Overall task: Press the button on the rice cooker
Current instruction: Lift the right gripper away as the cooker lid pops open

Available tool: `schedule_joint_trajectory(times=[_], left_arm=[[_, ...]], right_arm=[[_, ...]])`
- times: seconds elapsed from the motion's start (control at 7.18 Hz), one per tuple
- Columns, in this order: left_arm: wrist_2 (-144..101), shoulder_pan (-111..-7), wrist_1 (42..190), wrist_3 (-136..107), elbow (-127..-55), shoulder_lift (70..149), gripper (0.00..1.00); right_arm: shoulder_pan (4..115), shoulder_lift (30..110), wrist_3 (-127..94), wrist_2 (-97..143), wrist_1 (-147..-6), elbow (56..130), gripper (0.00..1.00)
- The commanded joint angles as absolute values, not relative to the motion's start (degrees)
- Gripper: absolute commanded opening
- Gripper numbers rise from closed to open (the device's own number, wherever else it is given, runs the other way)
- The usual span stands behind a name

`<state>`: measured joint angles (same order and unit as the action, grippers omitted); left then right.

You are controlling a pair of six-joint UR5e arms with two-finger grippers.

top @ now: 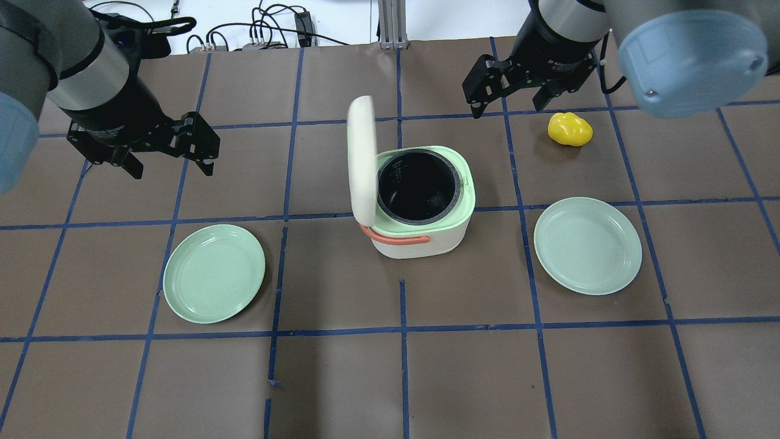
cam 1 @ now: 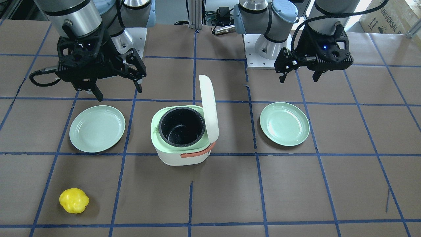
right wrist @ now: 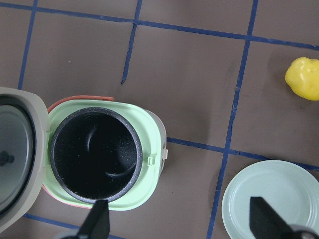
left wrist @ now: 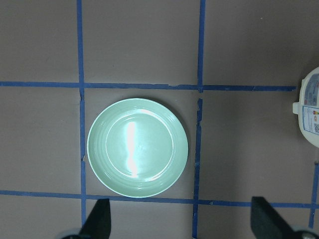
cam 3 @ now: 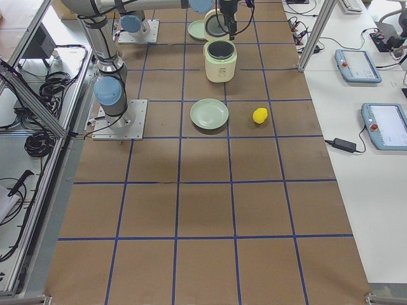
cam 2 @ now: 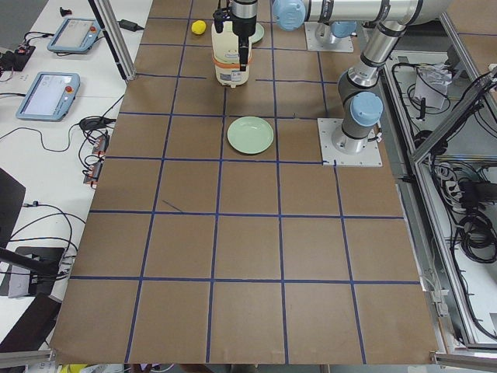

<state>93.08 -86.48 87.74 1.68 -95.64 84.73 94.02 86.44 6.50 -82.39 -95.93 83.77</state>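
Note:
The rice cooker (top: 426,238) stands in the middle of the table, cream-white with a mint-green rim, black inner pot and orange strap handle. Its lid (top: 361,161) stands open, upright. A small tab (right wrist: 154,159) sits on the rim's edge. My left gripper (top: 172,171) is open and empty, hovering to the cooker's left over a plate. My right gripper (top: 509,108) is open and empty, hovering beyond the cooker's right side. The right wrist view looks down into the pot (right wrist: 94,154). The left wrist view shows the plate and the cooker's labelled edge (left wrist: 311,107).
A mint-green plate (top: 213,273) lies left of the cooker, under the left wrist camera (left wrist: 137,147). A second plate (top: 588,245) lies to the right. A yellow pepper-like object (top: 570,129) lies near the right gripper. Blue tape lines grid the brown table.

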Motion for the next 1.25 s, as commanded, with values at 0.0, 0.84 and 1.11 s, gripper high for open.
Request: schedule_joint_trajectory(times=[0.0,0.84,1.11], left_arm=[[93.08,-86.48,87.72,1.67,-95.62,84.73,1.0],[93.08,-86.48,87.72,1.76,-95.62,84.73,1.0],[93.08,-86.48,87.8,1.67,-95.63,84.73,1.0]], right_arm=[[93.87,86.48,6.68,-84.19,-94.57,81.57,1.0],[91.06,86.49,11.28,-87.37,-91.4,82.26,0.97],[91.14,86.57,10.11,-87.36,-91.59,85.94,0.97]])
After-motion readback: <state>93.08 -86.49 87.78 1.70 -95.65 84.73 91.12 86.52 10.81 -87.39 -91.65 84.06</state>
